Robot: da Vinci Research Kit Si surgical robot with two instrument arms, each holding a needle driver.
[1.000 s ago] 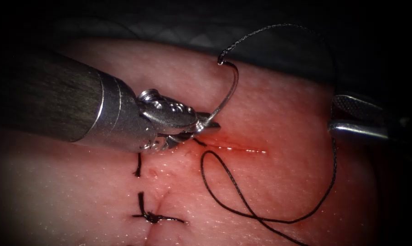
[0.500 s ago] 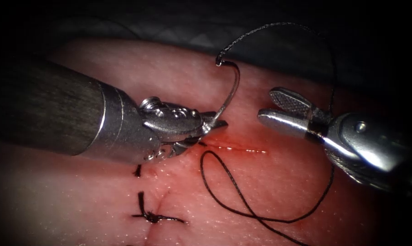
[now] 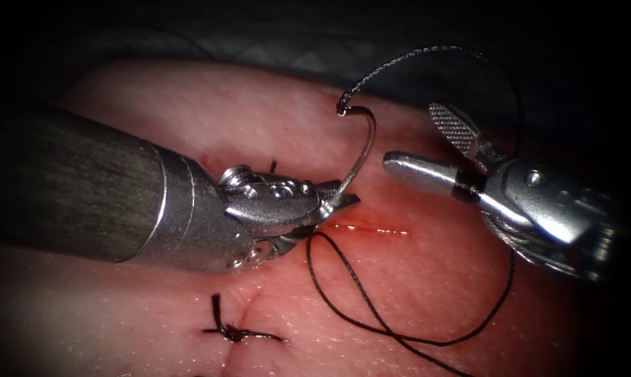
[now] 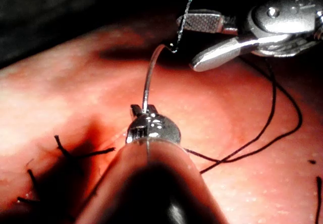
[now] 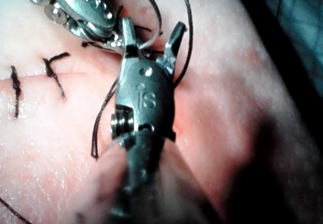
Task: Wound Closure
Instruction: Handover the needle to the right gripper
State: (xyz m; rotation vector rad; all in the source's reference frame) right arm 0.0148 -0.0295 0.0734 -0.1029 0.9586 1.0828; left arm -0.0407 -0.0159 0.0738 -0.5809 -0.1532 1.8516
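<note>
While the left tool holds the curved needle clamped near its pointed end, the needle stands free above the tissue, clear of the surface, its swaged end uppermost where the thread joins it. The grip looks short — only a little of the needle lies between the jaws — so a nudge from the other tool could, by this judgement, swivel the needle in the jaws or knock it loose onto the tissue.

The right tool has its jaws spread wide and holds nothing; its lower jaw lies just beside the needle's mid-curve, apart from it in the endoscope view. Since a second ago it has come in from the right edge toward the needle. A closure here (if one were made) could, it seems, catch the thread as well, for the thread arcs from the swage up and over this tool.

The cut, wet with red fluid, lies just below the left tool's tip. Thread loops slack over the tissue on the cut's near side, where a snag on either shaft could drag it. A finished stitch lies further toward the viewer.
</note>
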